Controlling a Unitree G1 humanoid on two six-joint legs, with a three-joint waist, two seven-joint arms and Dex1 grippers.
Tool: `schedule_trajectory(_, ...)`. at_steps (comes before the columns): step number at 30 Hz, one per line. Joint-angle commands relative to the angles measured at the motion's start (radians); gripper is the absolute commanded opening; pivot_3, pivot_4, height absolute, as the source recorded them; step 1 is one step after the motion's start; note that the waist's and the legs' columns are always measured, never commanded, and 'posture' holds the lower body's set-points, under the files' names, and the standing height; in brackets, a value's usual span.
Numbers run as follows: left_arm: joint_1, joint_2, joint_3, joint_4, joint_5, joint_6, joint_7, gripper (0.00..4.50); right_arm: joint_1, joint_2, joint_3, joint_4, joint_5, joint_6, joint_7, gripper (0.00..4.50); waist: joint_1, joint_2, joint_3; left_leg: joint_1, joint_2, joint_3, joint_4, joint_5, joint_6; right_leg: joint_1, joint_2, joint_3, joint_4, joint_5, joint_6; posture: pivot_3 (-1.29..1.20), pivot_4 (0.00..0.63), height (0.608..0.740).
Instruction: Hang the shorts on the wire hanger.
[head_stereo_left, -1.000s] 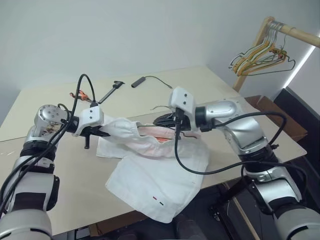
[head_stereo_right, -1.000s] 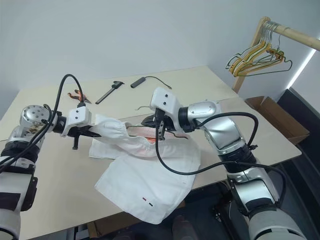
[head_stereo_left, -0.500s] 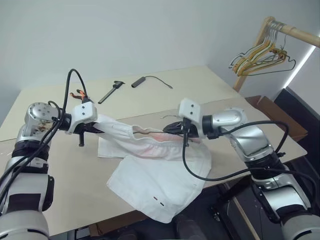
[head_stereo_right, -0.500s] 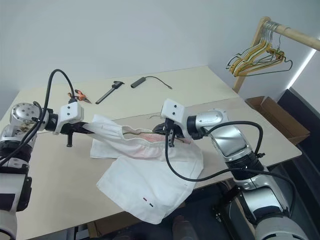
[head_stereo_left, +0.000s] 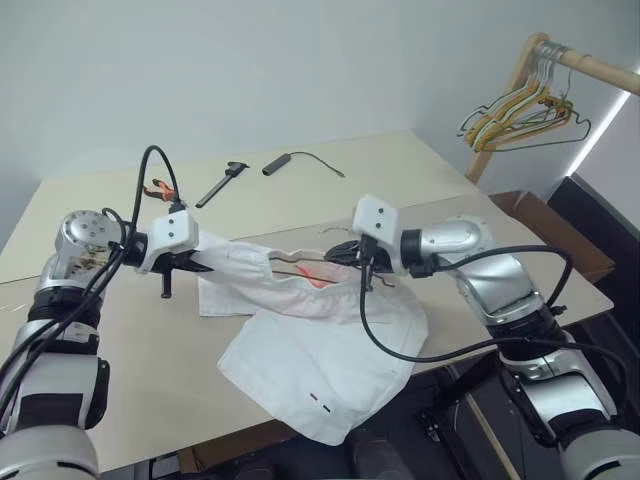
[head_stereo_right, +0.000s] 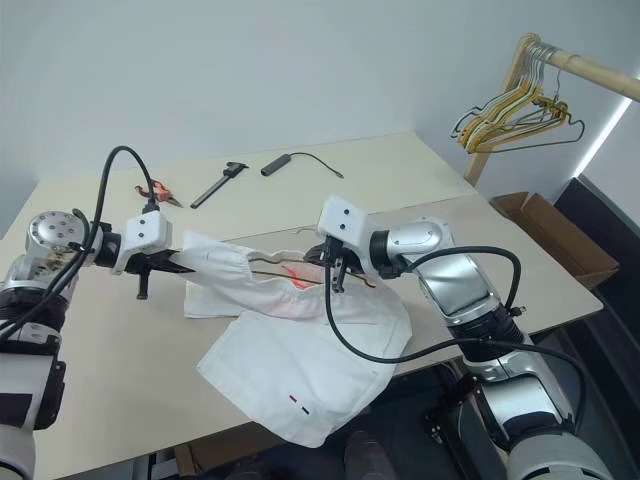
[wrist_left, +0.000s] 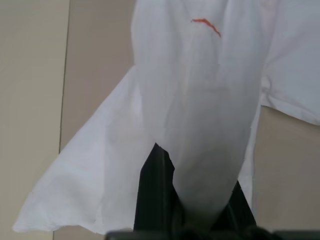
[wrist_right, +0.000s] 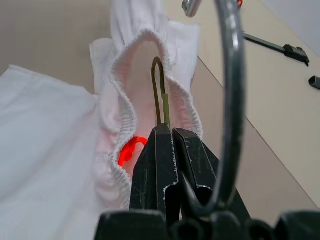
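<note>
Both fingers pairs grip: left pinching white cloth shorts; right clamped on thin dark wire hanger inside the waistband.

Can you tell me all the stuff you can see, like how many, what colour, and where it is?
shorts: one, white, on the table's near half, waistband lifted
wire hanger: one, dark grey, inside the waistband
table: one, beige
pliers: one, orange-handled, far left
black tool: one, far side
cable with plug: one, black, far side
hangers: several, on the wooden rail, right
cardboard box: one, brown, right
left gripper: holds the waistband
right gripper: shut on the wire hanger
</note>
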Motion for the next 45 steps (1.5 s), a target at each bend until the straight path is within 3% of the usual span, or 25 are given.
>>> schedule_trajectory(1, -0.002, 0.014, -0.009, -0.033, 0.017, -0.004, 0.018, 1.14, -0.063, -0.005, -0.065, -0.066, 0.046, 0.060, -0.002, 0.00, 0.001, 0.000, 0.000, 0.000, 0.000, 0.000, 0.000, 0.000, 0.000, 0.000, 0.000, 0.000, 0.000, 0.000, 0.000, -0.11, 0.000, 0.740)
schedule_trajectory(7, -0.005, 0.044, 0.029, -0.046, -0.014, -0.005, 0.027, 2.96, -0.116, -0.026, -0.049, -0.058, 0.061, 0.122, 0.018, 0.00, -0.001, 0.000, 0.000, 0.000, 0.000, 0.000, 0.000, 0.000, 0.000, 0.000, 0.000, 0.000, 0.000, 0.000, 0.000, -0.12, 0.000, 0.740)
schedule_trajectory(12, 0.014, 0.119, 0.106, -0.170, -0.147, 0.037, -0.090, 4.47, -0.161, -0.039, -0.069, -0.034, 0.094, 0.183, 0.047, 0.00, -0.007, 0.000, 0.000, -0.001, 0.000, 0.000, -0.001, 0.000, 0.000, -0.001, 0.000, 0.000, 0.000, 0.000, 0.000, -0.13, 0.000, 0.740)
schedule_trajectory(14, 0.008, 0.135, 0.130, -0.239, -0.240, 0.103, -0.153, 4.47, -0.173, -0.049, -0.066, -0.021, 0.099, 0.189, 0.056, 0.00, -0.006, 0.000, 0.000, -0.001, 0.000, 0.000, -0.001, 0.000, 0.000, -0.001, 0.000, 0.000, 0.000, 0.000, 0.000, -0.13, 0.000, 0.740)
schedule_trajectory(17, -0.025, 0.081, 0.136, -0.304, -0.293, 0.167, -0.156, 4.47, -0.195, -0.058, -0.047, -0.001, 0.098, 0.186, 0.077, 0.00, 0.005, 0.000, 0.000, 0.000, 0.000, 0.000, 0.000, 0.000, 0.000, -0.001, -0.001, 0.000, 0.000, 0.000, 0.000, -0.12, 0.000, 0.740)
schedule_trajectory(20, -0.069, 0.002, 0.062, -0.290, -0.227, 0.123, -0.144, 4.47, -0.232, -0.049, -0.035, 0.029, 0.096, 0.174, 0.099, 0.00, 0.014, 0.000, 0.000, 0.000, 0.000, 0.000, 0.001, 0.000, 0.000, 0.001, -0.001, -0.001, 0.000, 0.000, 0.000, -0.11, 0.000, 0.740)
schedule_trajectory(28, -0.228, -0.138, -0.079, -0.013, -0.045, -0.045, -0.096, 4.47, -0.295, -0.040, -0.020, 0.057, 0.092, 0.153, 0.149, 0.00, -0.008, 0.000, 0.000, -0.001, 0.000, 0.003, 0.001, 0.000, 0.000, 0.000, 0.000, 0.000, -0.001, 0.000, 0.000, -0.13, 0.000, 0.740)
schedule_trajectory(31, -0.272, -0.182, -0.078, 0.064, -0.034, -0.075, -0.078, 3.87, -0.298, -0.041, -0.020, 0.055, 0.089, 0.155, 0.154, 0.00, -0.007, 0.000, 0.000, -0.001, 0.000, 0.002, 0.000, 0.000, 0.000, 0.000, 0.000, 0.000, -0.001, 0.000, 0.000, -0.14, 0.000, 0.740)
schedule_trajectory(43, -0.270, -0.208, -0.049, 0.096, -0.053, -0.099, -0.090, 0.28, -0.296, -0.035, -0.025, 0.046, 0.088, 0.156, 0.146, 0.00, -0.007, 0.000, 0.000, -0.001, 0.000, 0.000, 0.001, 0.000, 0.000, 0.000, 0.000, 0.000, 0.000, 0.000, 0.000, -0.15, 0.000, 0.740)
schedule_trajectory(45, -0.258, -0.210, -0.036, 0.080, -0.065, -0.095, -0.076, 0.02, -0.295, -0.034, -0.022, 0.050, 0.084, 0.152, 0.145, 0.00, -0.007, 0.000, 0.000, -0.001, 0.000, 0.000, 0.000, 0.000, 0.000, 0.000, 0.000, 0.000, 0.000, 0.000, 0.000, -0.14, 0.000, 0.740)
